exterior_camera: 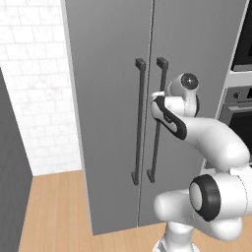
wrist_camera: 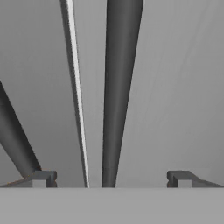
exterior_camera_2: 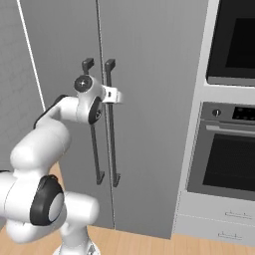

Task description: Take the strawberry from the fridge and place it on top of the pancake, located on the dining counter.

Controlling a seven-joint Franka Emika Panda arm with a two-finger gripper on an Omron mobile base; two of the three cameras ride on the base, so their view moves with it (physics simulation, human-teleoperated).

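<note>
Jaws are spread wide open with nothing between the pads, and the gripper is lined up right on the right door's dark bar handle, which runs up between the two fingertips. The left door's handle sits off to one side, past the seam between the doors. Both doors of the grey fridge are shut. To its right there's a built-in wall oven; wood floor below.

White arm (dark joint bands)
</note>
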